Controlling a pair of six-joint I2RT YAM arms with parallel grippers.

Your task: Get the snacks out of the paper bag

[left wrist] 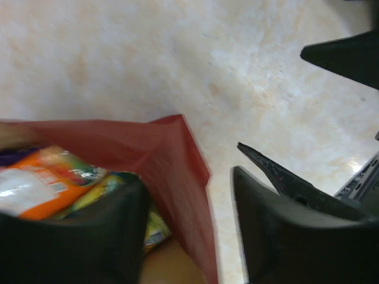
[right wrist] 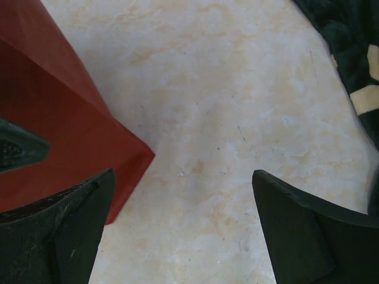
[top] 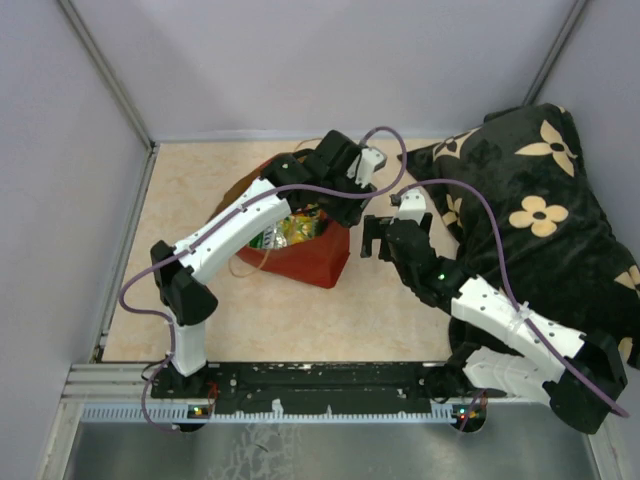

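Observation:
The paper bag [top: 312, 262] stands on the table with its red outside showing and its mouth open upward. Snacks [top: 288, 232] show inside it: an orange packet [left wrist: 41, 183] and a yellow-green one [left wrist: 155, 232]. My left gripper [top: 343, 210] [left wrist: 188, 177] is at the bag's right rim and stands open. Its left finger is inside over the packets and its right finger [left wrist: 284, 236] outside, with the red bag wall [left wrist: 177, 171] between them, not pinched. My right gripper [top: 375, 243] [right wrist: 183, 177] hangs open over bare table beside the bag's corner [right wrist: 53, 130], holding nothing.
A black pillow with cream flowers [top: 540, 210] [right wrist: 355, 53] fills the right side, close behind the right arm. Grey walls enclose the table on three sides. The two grippers are near each other at the bag's right edge.

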